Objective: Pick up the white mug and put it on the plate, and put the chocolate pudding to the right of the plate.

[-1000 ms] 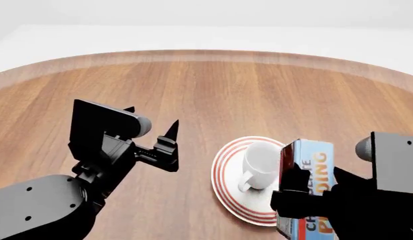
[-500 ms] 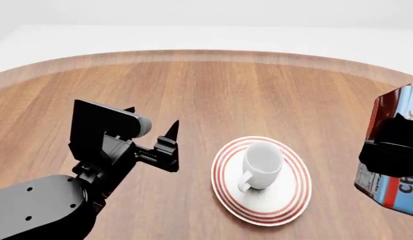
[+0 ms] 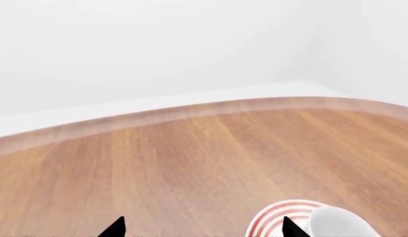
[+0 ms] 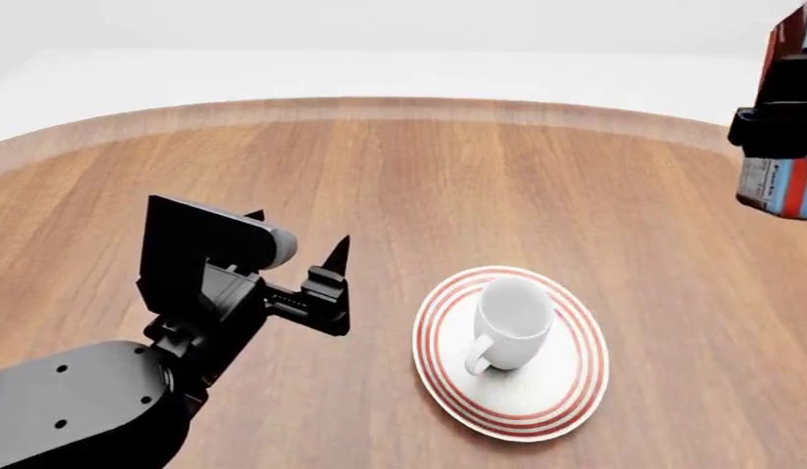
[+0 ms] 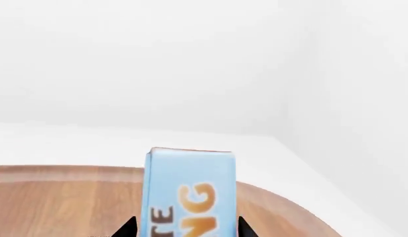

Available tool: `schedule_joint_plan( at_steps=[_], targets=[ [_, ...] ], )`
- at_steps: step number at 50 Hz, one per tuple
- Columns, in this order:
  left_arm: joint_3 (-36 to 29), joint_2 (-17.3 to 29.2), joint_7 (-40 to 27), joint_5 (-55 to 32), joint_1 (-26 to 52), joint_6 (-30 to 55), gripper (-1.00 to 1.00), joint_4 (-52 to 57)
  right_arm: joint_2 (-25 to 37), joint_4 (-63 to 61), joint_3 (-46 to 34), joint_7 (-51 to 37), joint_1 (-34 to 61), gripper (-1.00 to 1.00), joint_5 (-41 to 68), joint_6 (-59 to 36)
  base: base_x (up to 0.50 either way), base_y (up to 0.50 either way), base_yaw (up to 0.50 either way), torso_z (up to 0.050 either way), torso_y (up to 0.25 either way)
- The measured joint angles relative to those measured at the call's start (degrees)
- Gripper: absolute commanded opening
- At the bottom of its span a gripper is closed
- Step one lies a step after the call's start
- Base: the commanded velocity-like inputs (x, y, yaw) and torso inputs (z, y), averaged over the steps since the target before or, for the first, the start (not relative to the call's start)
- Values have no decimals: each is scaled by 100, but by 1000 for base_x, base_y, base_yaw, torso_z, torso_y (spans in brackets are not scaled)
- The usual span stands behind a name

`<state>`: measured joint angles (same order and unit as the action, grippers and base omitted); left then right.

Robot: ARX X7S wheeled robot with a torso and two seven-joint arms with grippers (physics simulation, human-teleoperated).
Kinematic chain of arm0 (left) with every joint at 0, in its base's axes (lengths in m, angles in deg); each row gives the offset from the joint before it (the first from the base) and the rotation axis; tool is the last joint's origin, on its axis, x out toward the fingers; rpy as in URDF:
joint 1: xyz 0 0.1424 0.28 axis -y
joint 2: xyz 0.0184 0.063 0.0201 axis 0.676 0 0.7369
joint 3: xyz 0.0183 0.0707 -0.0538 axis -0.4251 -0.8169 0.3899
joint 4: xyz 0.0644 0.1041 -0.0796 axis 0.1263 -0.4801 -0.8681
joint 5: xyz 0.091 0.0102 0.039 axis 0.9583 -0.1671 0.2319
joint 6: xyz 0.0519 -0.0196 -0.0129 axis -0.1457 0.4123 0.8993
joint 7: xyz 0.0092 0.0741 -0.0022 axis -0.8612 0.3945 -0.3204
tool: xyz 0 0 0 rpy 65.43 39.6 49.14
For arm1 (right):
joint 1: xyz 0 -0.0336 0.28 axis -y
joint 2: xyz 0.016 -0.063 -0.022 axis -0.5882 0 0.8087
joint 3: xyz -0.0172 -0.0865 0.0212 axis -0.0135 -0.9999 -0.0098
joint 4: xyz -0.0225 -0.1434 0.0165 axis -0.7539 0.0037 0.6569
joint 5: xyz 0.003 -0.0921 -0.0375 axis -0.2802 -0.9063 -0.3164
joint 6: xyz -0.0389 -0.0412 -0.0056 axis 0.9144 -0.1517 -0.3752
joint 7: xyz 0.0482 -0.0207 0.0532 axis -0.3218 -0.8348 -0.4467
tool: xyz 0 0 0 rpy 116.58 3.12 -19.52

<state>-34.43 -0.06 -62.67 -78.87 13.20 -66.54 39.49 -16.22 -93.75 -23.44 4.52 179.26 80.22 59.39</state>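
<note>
Glossy ceramic white mug (image 4: pixel 512 319), wood-grain table (image 4: pixel 508 176), matt black claw (image 4: pixel 328 283)

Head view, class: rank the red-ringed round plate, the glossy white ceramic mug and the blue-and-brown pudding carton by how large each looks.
1. Red-ringed round plate, clearly largest.
2 and 3. Glossy white ceramic mug and blue-and-brown pudding carton: unsure, since the carton is cut off by the frame edge, partly hidden by the right gripper and held up nearer the camera.

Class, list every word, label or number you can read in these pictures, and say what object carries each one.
"NG" in orange, with "TE" in brown to the left of it: cut-off lettering on the chocolate pudding carton held in the right gripper.
Small print on the carton in the head view: too blurred to read.
White mug and plate: no text.
</note>
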Motion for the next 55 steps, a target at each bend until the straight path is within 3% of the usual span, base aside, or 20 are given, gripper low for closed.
schedule_joint_plan(
  at_steps=[21, 29, 41, 55],
  targets=[
    [-8, -26, 11, -9, -55, 17, 100, -89, -2001, 3867, -676, 4023, 88, -100, -1344, -1481, 0, 0, 0, 0, 0],
    [-10, -38, 17, -11, -68, 29, 100, -118, -2494, 4995, -943, 5122, 125, -100, -1611, -2005, 0, 0, 0, 0, 0],
    [-20, -86, 35, -5, -86, 49, 100, -178, -2916, 6327, -1042, 5711, -199, -100, -1610, -2388, 0, 0, 0, 0, 0],
    [-32, -124, 57, 15, -141, 38, 100, -234, -2959, 6800, -916, 6040, -986, -100, -1256, -2351, 0, 0, 0, 0, 0]
  ],
)
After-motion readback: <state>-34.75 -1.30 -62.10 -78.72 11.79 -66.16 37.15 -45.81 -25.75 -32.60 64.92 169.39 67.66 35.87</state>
